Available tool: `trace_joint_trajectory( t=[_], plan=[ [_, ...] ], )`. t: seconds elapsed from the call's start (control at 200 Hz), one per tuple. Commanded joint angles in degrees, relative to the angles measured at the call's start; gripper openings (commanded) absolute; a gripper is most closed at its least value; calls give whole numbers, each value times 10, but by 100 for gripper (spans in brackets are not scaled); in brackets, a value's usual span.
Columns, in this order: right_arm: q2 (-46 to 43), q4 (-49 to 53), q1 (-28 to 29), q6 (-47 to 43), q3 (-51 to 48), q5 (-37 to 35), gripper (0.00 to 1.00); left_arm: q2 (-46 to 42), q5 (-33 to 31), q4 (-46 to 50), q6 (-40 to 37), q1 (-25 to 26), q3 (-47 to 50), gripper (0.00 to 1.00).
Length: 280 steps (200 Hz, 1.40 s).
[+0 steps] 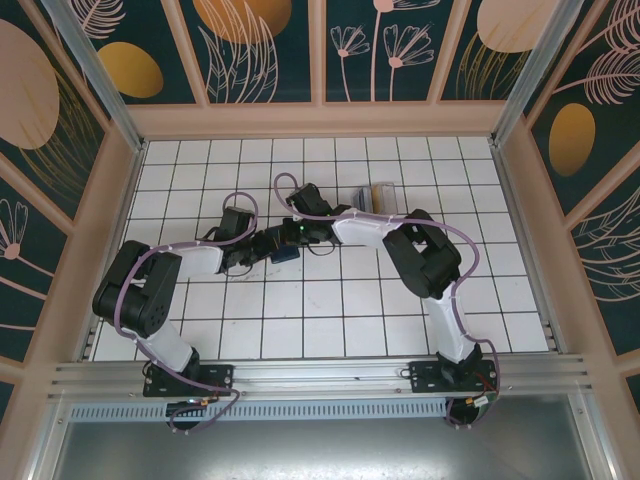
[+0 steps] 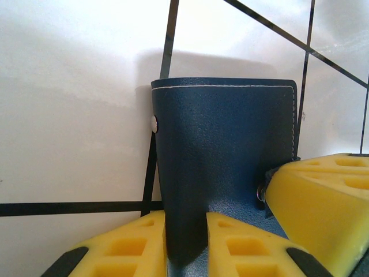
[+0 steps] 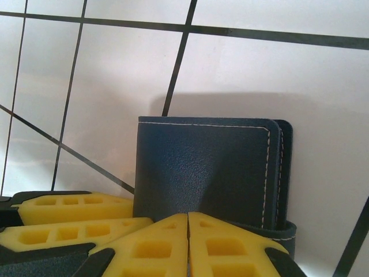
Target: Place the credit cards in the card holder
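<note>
The top camera looks steeply down on the whole bench from its near edge. Both wrist cameras sit close, facing the shared wallet from opposite sides.

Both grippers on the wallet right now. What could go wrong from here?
1. The card holder is folded shut, left gripper and right gripper pinching opposite sides; an uneven pull could slip it from one grip.
2. The clear tray holding credit cards sits farther back; freeing a gripper to fetch one may let the holder flop closed.
</note>
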<state>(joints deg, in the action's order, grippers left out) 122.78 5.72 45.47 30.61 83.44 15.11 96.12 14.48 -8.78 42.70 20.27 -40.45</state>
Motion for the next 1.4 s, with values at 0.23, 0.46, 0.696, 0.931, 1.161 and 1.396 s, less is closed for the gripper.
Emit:
trace_joint_trajectory(
  t=[0.23,0.46,0.696,0.931,1.161,1.396],
  plan=[
    [23,-15,11,9,-101,-14,7,24,-43,54,1,-5,18,22],
    [2,-49,9,21,-161,-19,9,0,-26,46,4,-9,20,22],
    [-103,-24,5,-5,-104,-74,29,-107,-42,72,13,-25,6,24],
    [-278,-52,4,-47,-150,-191,58,-290,-153,141,-23,-29,-42,56],
    [-571,-170,-11,-172,-354,-403,99,-427,-176,94,-70,-29,-38,99],
    [-851,-281,-123,-245,-580,-431,99,-532,-231,-28,-147,-28,57,98]
  ],
)
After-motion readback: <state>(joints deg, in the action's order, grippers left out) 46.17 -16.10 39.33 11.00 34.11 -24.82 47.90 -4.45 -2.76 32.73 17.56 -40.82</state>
